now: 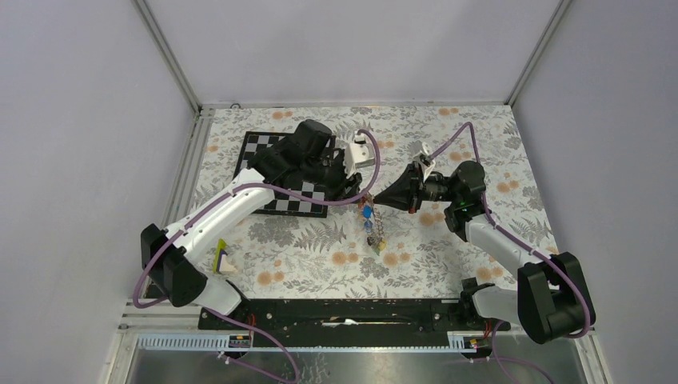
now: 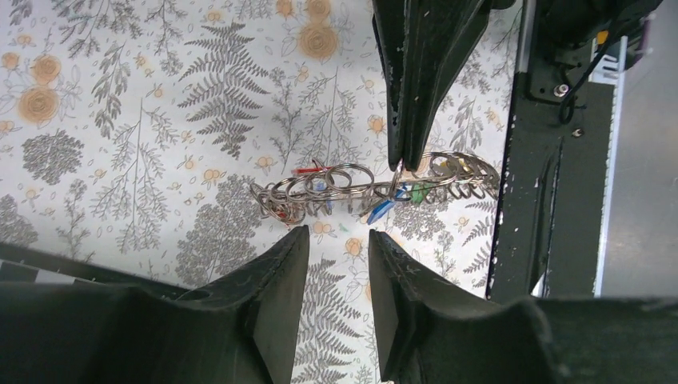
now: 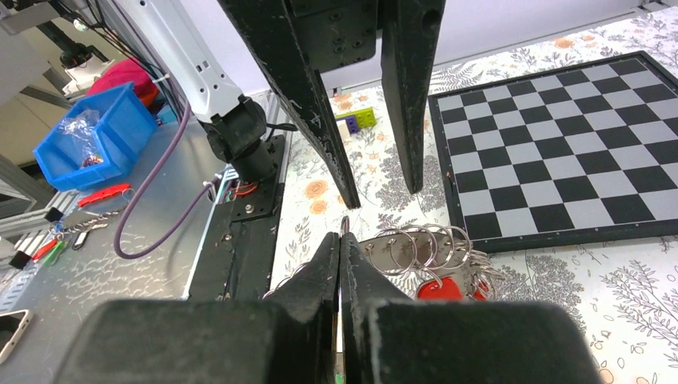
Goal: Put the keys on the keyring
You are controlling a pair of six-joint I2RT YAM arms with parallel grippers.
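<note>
The keyring (image 2: 376,186) is a grey chain of metal rings and hangs over the floral table. It carries small keys: red (image 2: 308,170), blue (image 2: 380,210) and green (image 2: 418,192). My right gripper (image 3: 340,240) is shut on one ring of the chain, and a thin ring edge shows above the fingertips. More rings (image 3: 424,246) and a red key (image 3: 440,288) lie just to its right. My left gripper (image 2: 339,240) is open and empty, a little short of the chain. In the top view the keyring (image 1: 372,228) hangs between my left gripper (image 1: 357,190) and my right gripper (image 1: 376,200).
A black-and-white chessboard (image 1: 264,156) lies under the left arm and also shows in the right wrist view (image 3: 560,144). A small yellow and white object (image 1: 222,260) sits near the left arm base. A blue bin (image 3: 96,136) stands off the table. Metal frame rails (image 1: 192,168) border the table.
</note>
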